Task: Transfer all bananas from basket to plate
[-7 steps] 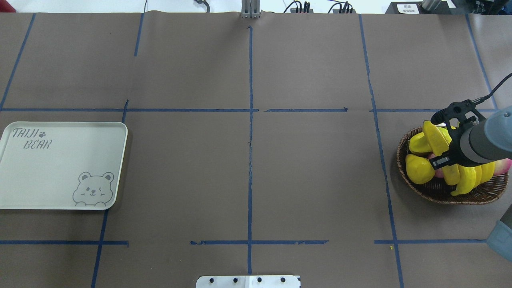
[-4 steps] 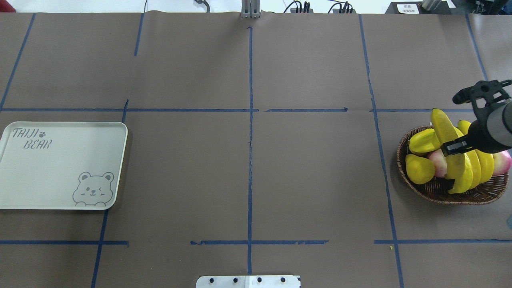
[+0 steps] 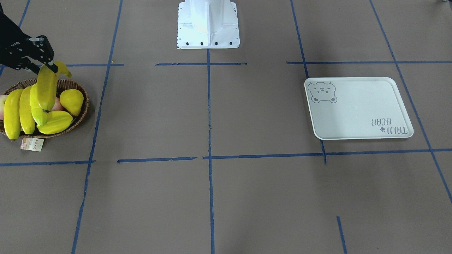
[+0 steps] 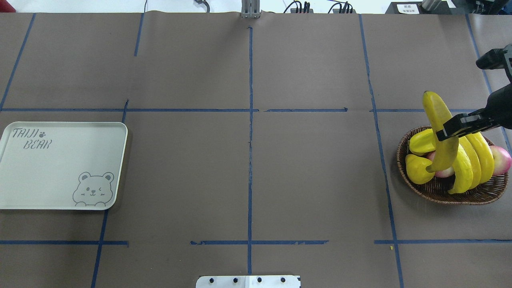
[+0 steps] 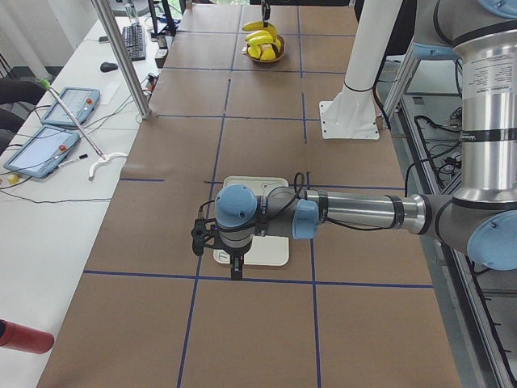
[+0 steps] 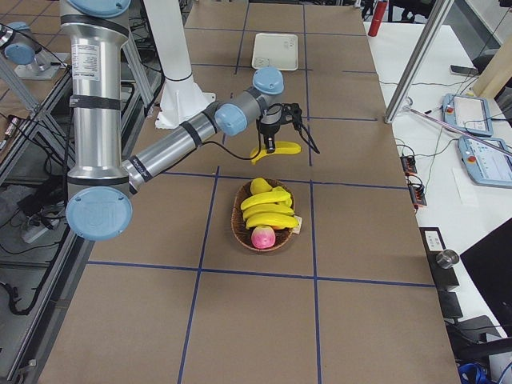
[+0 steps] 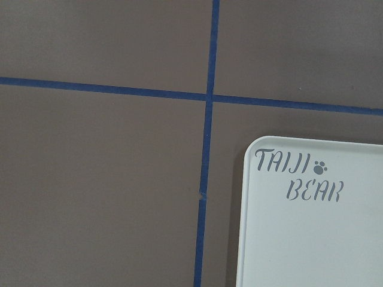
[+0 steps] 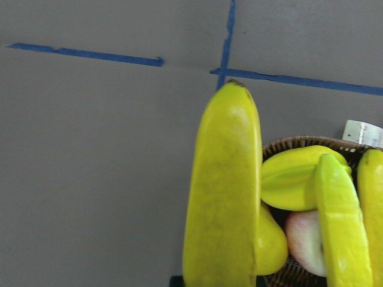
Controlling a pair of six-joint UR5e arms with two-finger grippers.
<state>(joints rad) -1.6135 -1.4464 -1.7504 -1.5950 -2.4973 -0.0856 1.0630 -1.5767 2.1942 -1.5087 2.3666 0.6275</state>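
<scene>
banana higher, above basket rim, pinched by right fingers; left fingers unclear

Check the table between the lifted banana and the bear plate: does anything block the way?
Nothing visible does. The right gripper holds the banana above the basket, and the table from there to the plate shows only brown paper and blue tape lines.

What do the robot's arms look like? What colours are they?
The left arm and right arm are shiny silver tubes with rounded light-blue joint caps. The left gripper and right gripper are black, with thin black cables near the wrists.
</scene>
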